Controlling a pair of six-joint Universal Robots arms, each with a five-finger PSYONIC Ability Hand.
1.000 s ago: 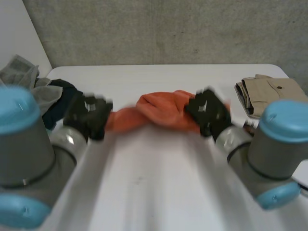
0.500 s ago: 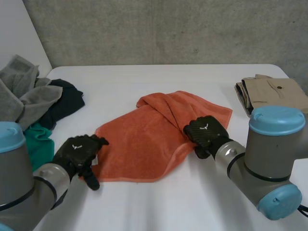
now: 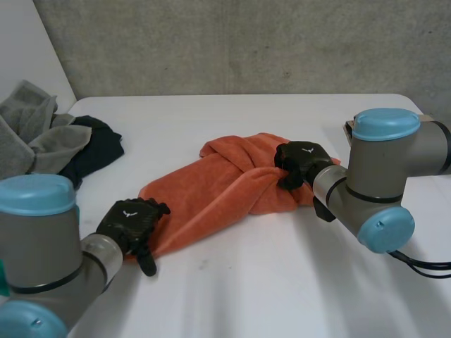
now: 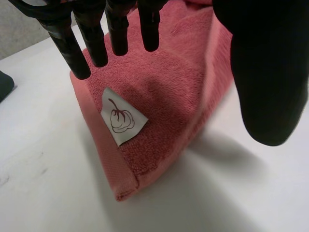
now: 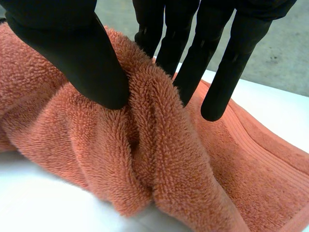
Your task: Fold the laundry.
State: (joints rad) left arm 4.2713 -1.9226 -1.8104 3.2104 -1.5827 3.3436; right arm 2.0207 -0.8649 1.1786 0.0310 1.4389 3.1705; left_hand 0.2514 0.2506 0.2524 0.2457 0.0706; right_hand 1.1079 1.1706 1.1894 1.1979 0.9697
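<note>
Spreading across most of the frame, the white table (image 3: 232,282) carried everything else. An orange towel (image 3: 211,190) lay bunched on a slant through the middle of the frame, running from lower left up to right of centre, with a twisted hump near its upper end. At the upper left sat a loose pile of grey and dark clothes (image 3: 49,137). At the right edge a folded beige garment (image 3: 394,134) lay apart from the towel. The right hand (image 3: 299,162) was at the towel's upper right end, grasping it. In the right wrist view its thumb dug into one side of a raised fold while the fingers (image 5: 227,72) pressed the other side. The left hand (image 3: 130,222) was at the towel's lower left corner, released, with its fingers (image 4: 91,38) straight over the cloth and the thumb held apart from them. A small white label (image 4: 123,116) with a red drawing lay on that corner, just past the fingertips.
</note>
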